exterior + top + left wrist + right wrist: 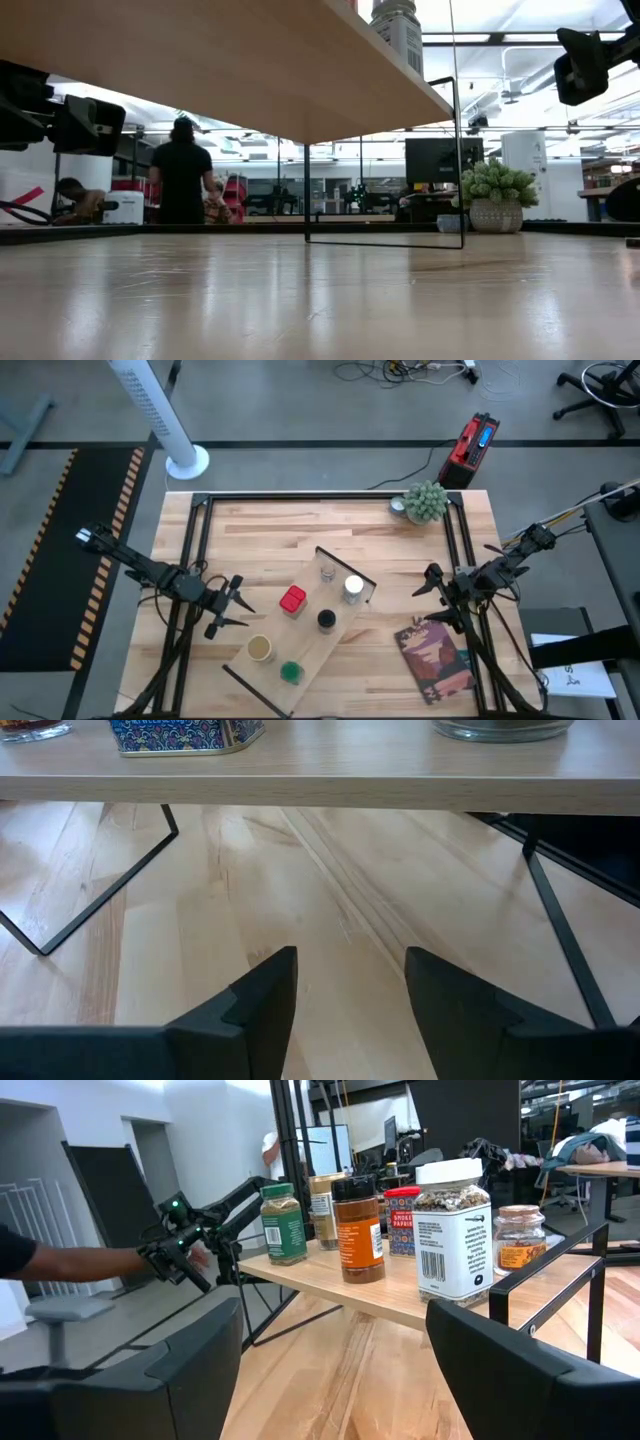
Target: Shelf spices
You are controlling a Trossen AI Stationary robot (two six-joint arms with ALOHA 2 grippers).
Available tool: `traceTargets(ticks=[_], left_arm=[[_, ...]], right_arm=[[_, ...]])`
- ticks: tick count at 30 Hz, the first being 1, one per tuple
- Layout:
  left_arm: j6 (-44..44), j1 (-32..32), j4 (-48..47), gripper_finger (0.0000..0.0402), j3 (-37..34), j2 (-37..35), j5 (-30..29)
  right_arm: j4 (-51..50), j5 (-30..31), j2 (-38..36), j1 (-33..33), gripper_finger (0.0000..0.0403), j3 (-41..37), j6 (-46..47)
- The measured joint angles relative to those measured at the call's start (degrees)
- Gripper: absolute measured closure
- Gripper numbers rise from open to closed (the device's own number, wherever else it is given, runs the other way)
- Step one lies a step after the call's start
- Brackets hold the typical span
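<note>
Fingers of the right gripper [335, 1370] spread wide, holding nothing, near the white-topped jar [452, 1240]. Left gripper [232, 610] part open, empty. Six jars up on the shelf [330, 645]; next probably just staying still.

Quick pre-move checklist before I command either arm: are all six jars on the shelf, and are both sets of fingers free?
1. Six jars on the shelf: ok, including white-topped jar and green-topped jar.
2. Jars upright: ok in the right wrist view.
3. Left gripper empty: ok, fingers part open with nothing between them.
4. Right gripper empty: ok, fingers apart.
5. Both grippers clear of the shelf: ok.
6. Potted plant undisturbed: ok.
</note>
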Motion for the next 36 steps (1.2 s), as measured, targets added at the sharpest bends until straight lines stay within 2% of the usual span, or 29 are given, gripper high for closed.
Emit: traceTargets(ticks=[14, 36], left_arm=[[0.00, 0.02, 0.02, 0.0225, 0.00, 0.01, 0.00], [0.13, 0.01, 0.01, 0.0225, 0.00, 0.01, -0.01]], right_arm=[[0.00, 0.00, 0.01, 0.00, 0.0092, 0.01, 0.00], [0.00, 0.00, 0.02, 0.00, 0.0112, 0.02, 0.00]])
